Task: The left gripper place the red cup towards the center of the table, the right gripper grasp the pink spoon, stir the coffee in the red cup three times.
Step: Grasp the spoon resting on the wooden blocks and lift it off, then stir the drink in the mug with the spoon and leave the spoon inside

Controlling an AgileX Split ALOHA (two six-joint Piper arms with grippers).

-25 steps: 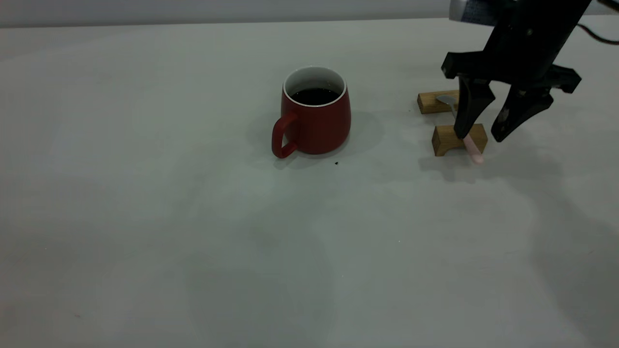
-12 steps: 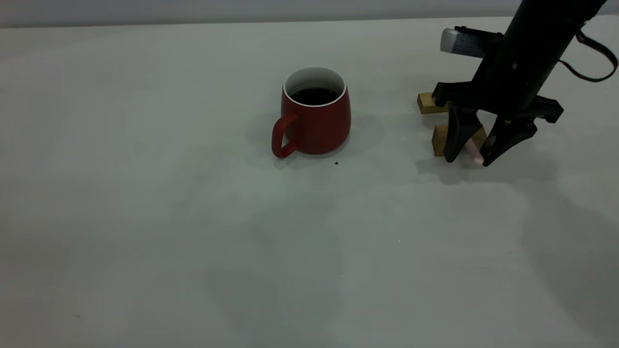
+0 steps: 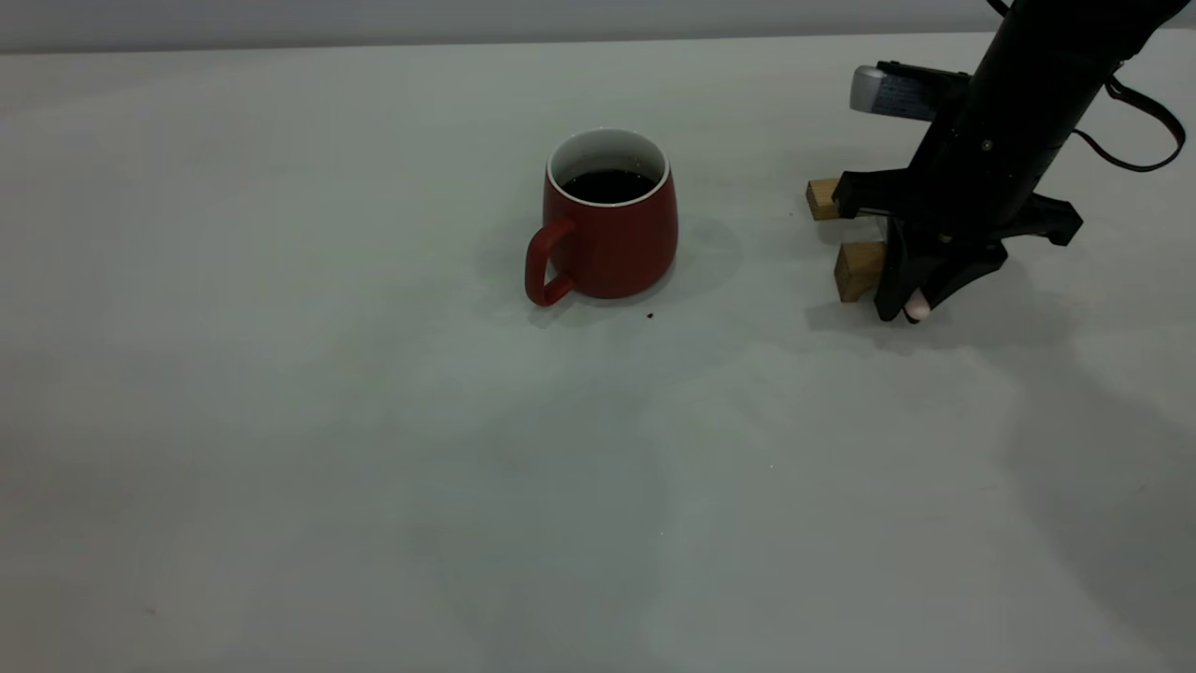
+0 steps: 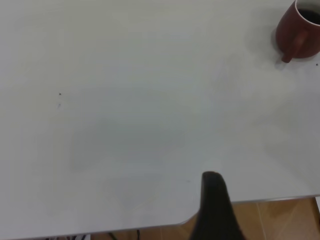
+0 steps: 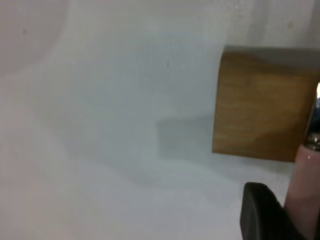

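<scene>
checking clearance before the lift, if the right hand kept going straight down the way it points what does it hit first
Probably the table itself. The right hand points down, shut on the pink spoon beside the near wooden block, its tips seemingly just above the surface. The remaining gap is hard to judge.

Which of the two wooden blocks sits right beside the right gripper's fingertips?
The nearer wooden block, closer to the camera: the right gripper closes on the pink spoon just beside it. The farther wooden block lies behind, toward the table's back edge.
</scene>
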